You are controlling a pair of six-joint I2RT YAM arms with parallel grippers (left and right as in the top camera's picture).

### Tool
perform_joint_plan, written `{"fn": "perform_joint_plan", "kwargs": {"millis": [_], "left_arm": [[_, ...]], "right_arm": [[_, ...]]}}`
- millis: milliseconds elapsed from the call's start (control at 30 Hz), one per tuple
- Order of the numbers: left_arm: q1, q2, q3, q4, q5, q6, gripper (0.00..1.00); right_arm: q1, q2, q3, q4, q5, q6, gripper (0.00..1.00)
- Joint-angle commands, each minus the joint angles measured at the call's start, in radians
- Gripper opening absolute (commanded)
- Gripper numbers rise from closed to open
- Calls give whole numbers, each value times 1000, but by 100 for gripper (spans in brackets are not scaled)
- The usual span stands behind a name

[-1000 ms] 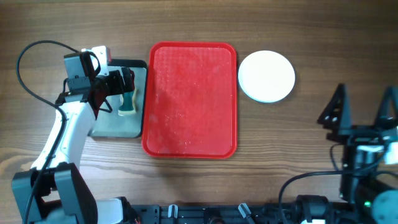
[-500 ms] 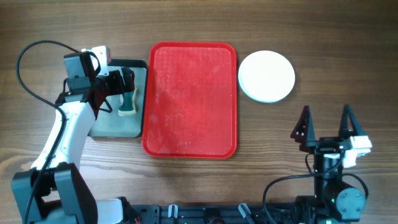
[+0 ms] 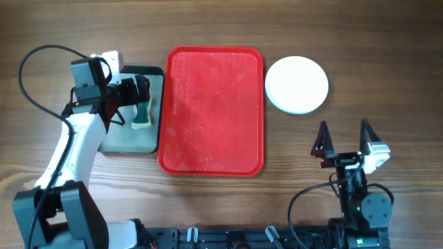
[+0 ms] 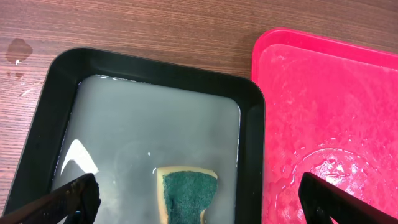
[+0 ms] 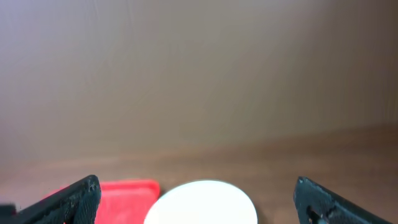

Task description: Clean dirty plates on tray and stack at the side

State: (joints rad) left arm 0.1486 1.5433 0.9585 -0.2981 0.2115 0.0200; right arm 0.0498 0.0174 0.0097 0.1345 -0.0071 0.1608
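The right tool [image 3: 342, 135] has swung in from the right edge of the tabletop [image 3: 346, 28] over the last second. In the overhead view it now sits nearer the middle and lower, with its fingers spread wide and holding nothing. Everything else lies as before.

The white plate [image 3: 297, 84] rests on the tabletop just right of the red tray [image 3: 211, 111], near its far corner and off it. Whether other plates lie under it cannot be told. The right wrist view shows the plate ahead between the spread fingers, well apart from them. The red tray's surface looks wet.

The left tool [image 4: 199, 190] hangs, fingers spread, over the small black tray [image 4: 155, 68], which holds cloudy water [image 4: 143, 124] and a yellow-and-green sponge [image 4: 186, 194]. This small tray sits against the red tray's left edge.
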Motion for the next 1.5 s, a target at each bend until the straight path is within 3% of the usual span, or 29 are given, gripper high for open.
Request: {"fn": "perform_joint_plan", "kwargs": {"millis": [0, 167, 1467], "left_arm": [[-6, -8, 10, 2, 16, -9, 100], [-6, -8, 10, 2, 16, -9, 100], [-6, -8, 10, 2, 16, -9, 100]], "right_arm": [[20, -14, -5, -135, -14, -58, 100], [45, -15, -5, -133, -46, -189, 100], [45, -14, -5, -133, -46, -159, 100]]}}
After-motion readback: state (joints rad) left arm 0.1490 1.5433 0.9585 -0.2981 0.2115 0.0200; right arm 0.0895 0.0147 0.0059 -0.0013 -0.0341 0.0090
